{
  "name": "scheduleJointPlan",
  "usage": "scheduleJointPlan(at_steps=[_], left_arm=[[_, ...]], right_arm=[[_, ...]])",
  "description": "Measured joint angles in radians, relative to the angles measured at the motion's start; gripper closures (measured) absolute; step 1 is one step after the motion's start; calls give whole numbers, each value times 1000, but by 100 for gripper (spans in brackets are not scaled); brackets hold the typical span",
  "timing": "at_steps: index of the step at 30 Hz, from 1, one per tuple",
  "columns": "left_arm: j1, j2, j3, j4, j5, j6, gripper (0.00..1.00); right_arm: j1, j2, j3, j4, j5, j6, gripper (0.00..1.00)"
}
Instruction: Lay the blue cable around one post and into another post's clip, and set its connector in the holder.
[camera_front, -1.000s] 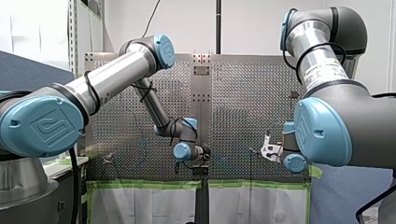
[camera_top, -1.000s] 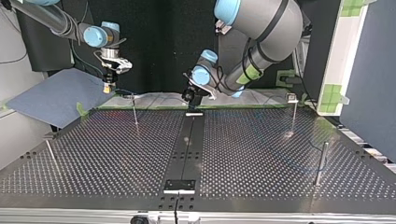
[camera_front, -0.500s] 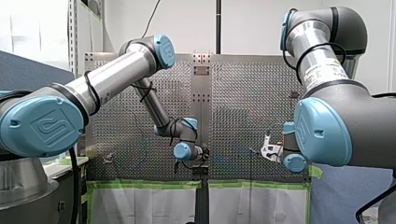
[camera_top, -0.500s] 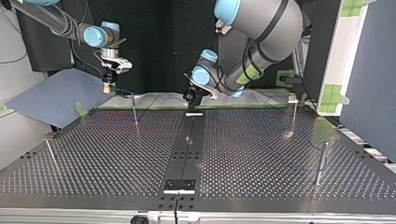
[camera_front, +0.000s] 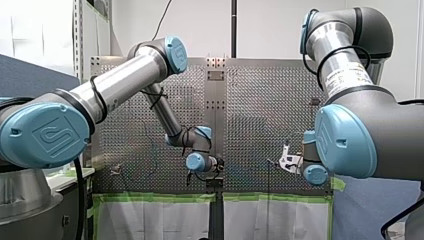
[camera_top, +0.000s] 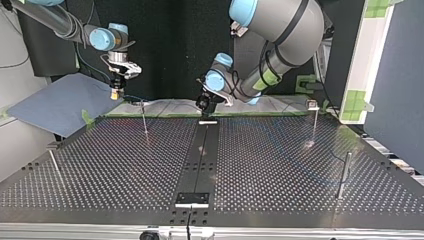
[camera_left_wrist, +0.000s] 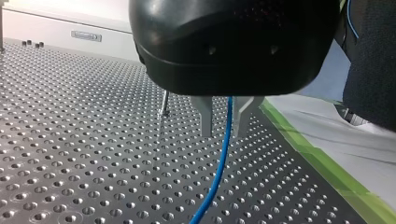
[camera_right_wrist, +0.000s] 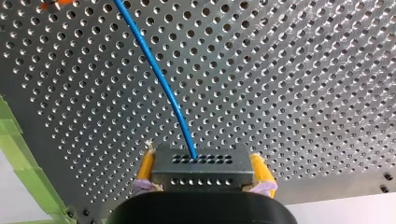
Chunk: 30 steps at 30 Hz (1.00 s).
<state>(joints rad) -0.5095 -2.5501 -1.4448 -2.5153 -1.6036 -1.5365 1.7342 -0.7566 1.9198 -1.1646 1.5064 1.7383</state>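
Observation:
In the right wrist view my right gripper (camera_right_wrist: 204, 175) is shut on a black connector block (camera_right_wrist: 201, 163), its yellow pads (camera_right_wrist: 146, 169) pressed on both sides. The blue cable (camera_right_wrist: 163, 84) leaves the block and runs out over the perforated table. In the left wrist view the cable (camera_left_wrist: 219, 163) passes between the two metal fingers (camera_left_wrist: 205, 116) of my left gripper (camera_left_wrist: 223, 133), which stand slightly apart with a gap beside the cable. In the top view my right gripper (camera_top: 116, 92) hangs at the far left corner and my left gripper (camera_top: 204, 103) sits low at the far middle.
Thin metal posts stand on the table (camera_top: 280, 165): one by my right gripper (camera_top: 144, 117), two at the top view's right (camera_top: 315, 120) (camera_top: 345, 175), one at its left (camera_top: 54, 165). A black centre strip ends in a holder plate (camera_top: 192, 199). Green tape (camera_left_wrist: 317, 158) lines the table edge.

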Motion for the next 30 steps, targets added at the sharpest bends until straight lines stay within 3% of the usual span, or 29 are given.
scheduleJointPlan(at_steps=[1,3,7,21,30], left_arm=[[0,0,0,0,0,0,82],[0,0,0,0,0,1,82],[0,0,0,-1,1,1,100],[-3,0,0,-3,3,9,100],[-43,0,0,-5,2,36,100]], right_arm=[[0,0,0,0,0,0,98],[0,0,0,0,0,0,98],[0,0,0,0,0,0,98],[0,0,0,0,0,0,98],[-5,0,0,5,10,0,98]])
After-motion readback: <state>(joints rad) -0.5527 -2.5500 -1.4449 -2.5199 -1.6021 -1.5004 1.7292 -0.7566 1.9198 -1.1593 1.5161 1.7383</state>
